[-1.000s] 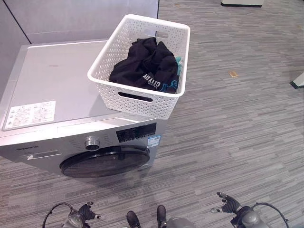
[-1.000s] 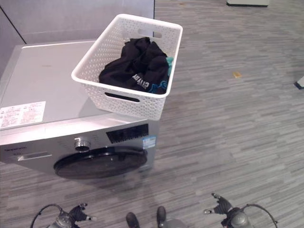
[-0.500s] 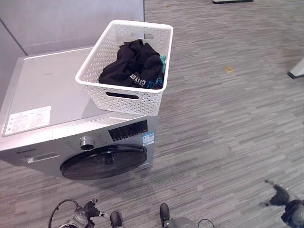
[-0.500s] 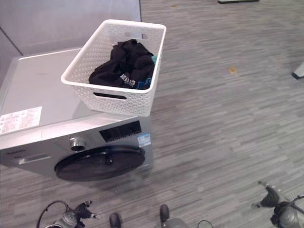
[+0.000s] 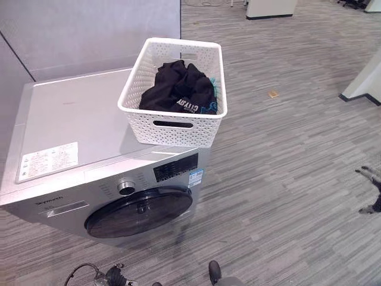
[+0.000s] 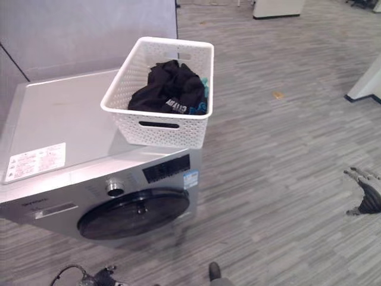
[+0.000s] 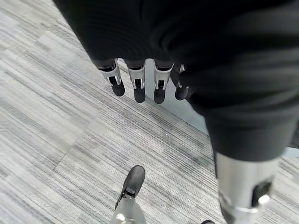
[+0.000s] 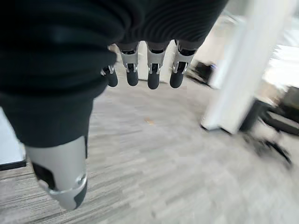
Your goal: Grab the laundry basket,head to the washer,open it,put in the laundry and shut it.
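The silver front-loading washer (image 5: 77,128) stands at the left against a grey wall panel (image 5: 89,30), its flat top carrying a white label sticker (image 5: 49,161) near the front left corner; below the top edge sit a round control knob (image 5: 126,187), a dark display panel (image 5: 175,168) and the round dark glass door (image 5: 139,211), which lies flush and closed; on the right part of the washer's top rests the white perforated laundry basket (image 5: 172,128), its right side reaching the machine's right edge; the basket's long axis runs front to back, one short end with a slot handle (image 5: 173,124) facing the robot and the far short end pointing toward the wall; inside it lies a bundle of black clothing (image 5: 178,89) with pale lettering, and a bit of teal cloth (image 5: 213,81) shows at the right wall; to the right stretches striped grey carpet floor (image 5: 286,155) with a small tan scrap (image 5: 273,94) lying on it; the head views catch the right hand (image 6: 364,196) far out at the right edge, well apart from washer and basket, though its fingers are hard to read there; its wrist view shows them straight and relaxed, holding nothing; the left hand (image 7: 140,79) is plain in its wrist view, fingers (image 7: 138,91) hanging loose and empty above the carpet.
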